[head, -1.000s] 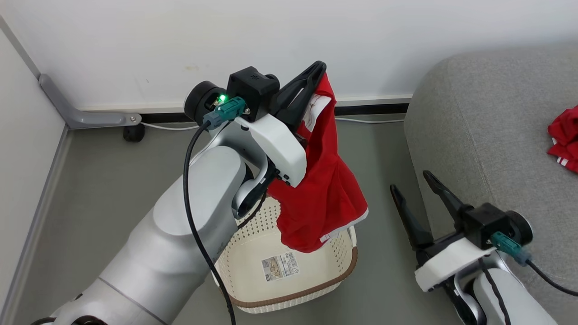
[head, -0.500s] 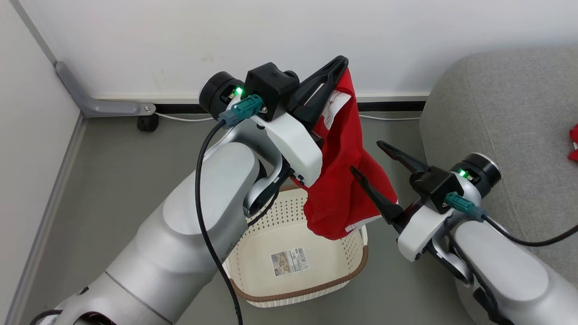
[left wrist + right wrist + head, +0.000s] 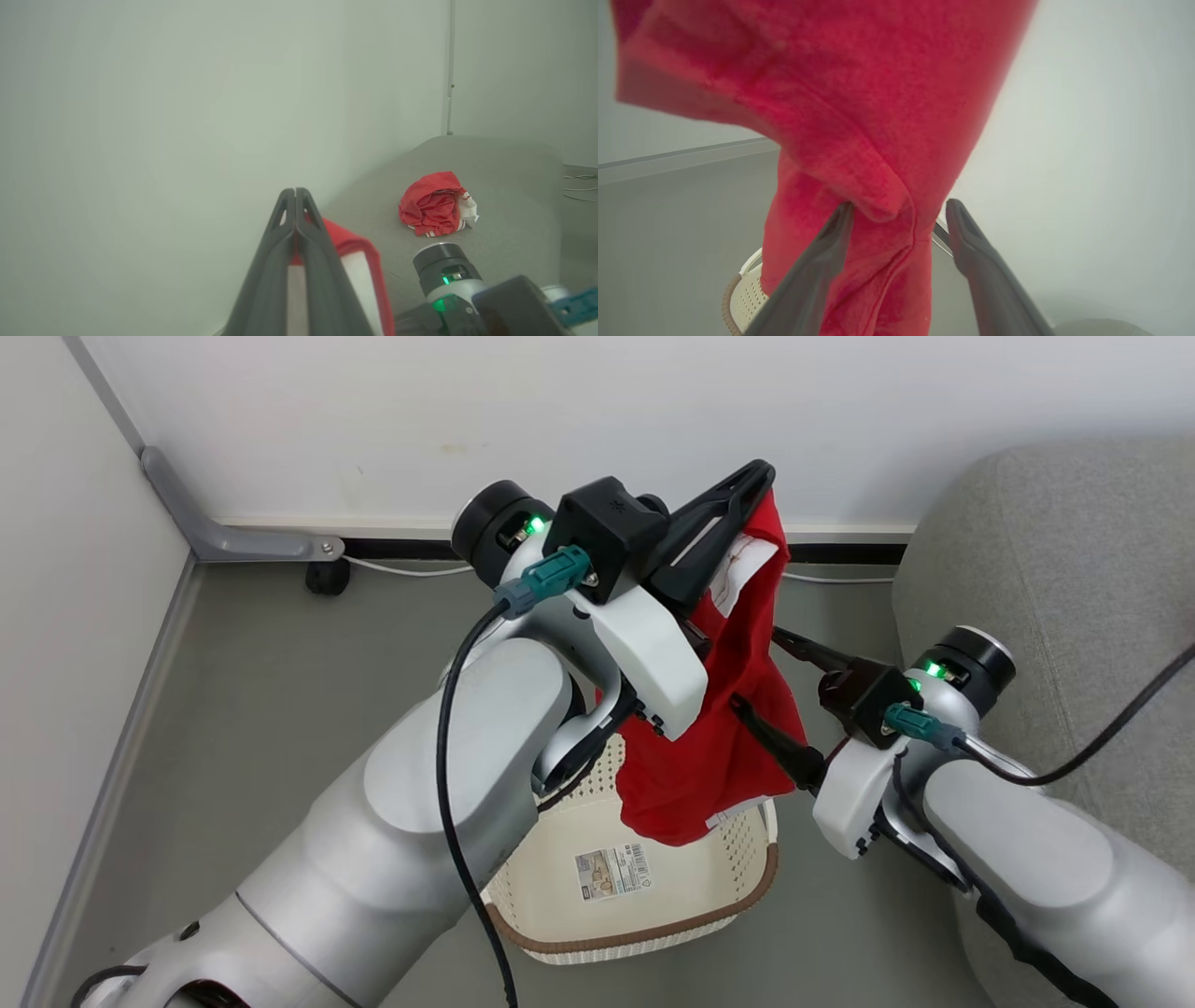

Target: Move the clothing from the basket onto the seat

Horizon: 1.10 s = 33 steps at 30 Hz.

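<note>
My left gripper (image 3: 758,485) is raised above the basket (image 3: 747,887) and shut on the top edge of a red garment (image 3: 719,747) with a white panel, which hangs down toward the basket's rim. In the left wrist view the shut fingers (image 3: 295,193) pinch that red and white cloth (image 3: 355,247). My right gripper (image 3: 758,670) stands open with a fold of the hanging garment (image 3: 878,93) between its fingers (image 3: 831,242). A second red garment (image 3: 434,203) lies crumpled on the grey seat (image 3: 509,186). The basket's inside shows its label sticker (image 3: 611,873).
The seat (image 3: 1055,551) stands at the right, close to the basket. A white wall runs behind, with a dark skirting strip, a white cable (image 3: 411,569) and a grey metal bracket (image 3: 243,541) with a small black wheel at the left corner. The floor is grey.
The head view has shifted. My right gripper has moved left from beside the seat to the hanging garment, its open fingers now around a fold. The left gripper keeps its hold.
</note>
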Tool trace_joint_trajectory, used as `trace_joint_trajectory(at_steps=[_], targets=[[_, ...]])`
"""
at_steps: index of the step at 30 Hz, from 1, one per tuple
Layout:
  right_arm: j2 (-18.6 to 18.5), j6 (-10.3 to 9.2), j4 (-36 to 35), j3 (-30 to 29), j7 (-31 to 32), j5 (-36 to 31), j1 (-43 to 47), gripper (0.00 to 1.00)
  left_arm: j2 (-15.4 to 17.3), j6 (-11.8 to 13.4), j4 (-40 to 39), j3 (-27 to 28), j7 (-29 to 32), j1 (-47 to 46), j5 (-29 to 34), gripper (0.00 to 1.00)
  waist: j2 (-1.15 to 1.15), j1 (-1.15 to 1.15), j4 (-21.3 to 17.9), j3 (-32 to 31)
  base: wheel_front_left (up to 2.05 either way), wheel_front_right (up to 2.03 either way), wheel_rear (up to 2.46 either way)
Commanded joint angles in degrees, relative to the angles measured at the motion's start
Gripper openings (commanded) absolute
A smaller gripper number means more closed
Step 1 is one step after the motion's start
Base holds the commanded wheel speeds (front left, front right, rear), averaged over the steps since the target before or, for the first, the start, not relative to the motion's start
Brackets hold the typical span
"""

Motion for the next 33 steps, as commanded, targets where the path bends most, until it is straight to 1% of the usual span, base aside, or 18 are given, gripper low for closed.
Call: trace_joint_trajectory(at_steps=[1,8,9,11,14,19,20,21,22,28,33], targets=[[0.47,0.23,0.01,1.21,-0.35,1.79,-1.48,1.0,0.75,0.54,-1.8,1.22,-0.25,-3.43,-0.6,0.0,0.0,0.0,0.26,0.04,0.0,0.0,0.0],[1.72,0.23,3.88,9.51,-0.35,8.63,-5.56,1.0,0.65,0.98,-3.35,-1.3,-0.1,-3.57,-1.16,0.0,0.0,0.0,1.32,0.28,0.0,0.0,0.0],[2.0,0.23,4.14,10.2,-0.35,9.71,-5.95,0.95,0.64,1.07,-3.48,-1.61,-0.14,-3.54,-1.28,0.0,0.0,0.0,1.41,0.33,0.0,0.0,0.0],[2.42,0.23,4.25,10.98,-0.35,11.42,-6.57,0.0,0.63,1.26,-3.59,-2.1,-0.22,-3.44,-1.55,0.0,0.0,0.0,1.48,0.44,0.0,0.0,0.0],[2.49,0.23,4.0,11.21,-0.35,12.68,-7.04,0.0,0.62,1.54,-3.21,-2.44,-0.33,-3.34,-1.97,0.0,0.0,0.0,1.33,0.69,0.0,0.0,0.0],[1.68,0.23,3.02,9.58,-0.35,12.78,-6.74,0.0,0.62,1.99,-2.02,-2.34,-1.59,-3.16,-2.35,0.0,0.0,0.0,0.52,0.96,0.0,0.0,0.0],[1.55,0.23,2.7,9.24,-0.35,12.64,-6.59,0.0,0.62,2.03,-1.65,-2.33,-1.92,-3.09,-2.37,0.3,0.0,0.0,0.24,0.99,0.0,0.0,0.0],[1.44,0.23,2.48,8.79,-0.35,12.64,-6.37,0.0,0.62,2.02,-1.21,-2.39,-2.18,-2.98,-2.36,0.8,0.0,0.0,-0.02,1.01,0.0,0.0,0.0],[1.33,0.23,2.15,8.27,-0.35,12.54,-6.21,0.0,0.63,1.94,-0.73,-2.34,-2.46,-2.86,-2.47,1.0,0.0,0.0,-0.31,1.03,0.0,0.0,0.0],[0.66,0.23,0.57,6.21,-0.35,11.51,-4.78,0.0,0.83,1.06,2.06,-2.58,-3.72,-2.27,-2.74,1.0,0.0,0.0,-2.35,0.77,0.0,0.0,0.0],[0.45,0.23,-0.76,3.36,-0.35,11.07,-2.74,0.0,0.88,0.45,3.75,-2.47,-4.74,-0.86,-3.55,1.0,0.0,0.0,-5.05,0.3,0.0,0.0,0.0]])
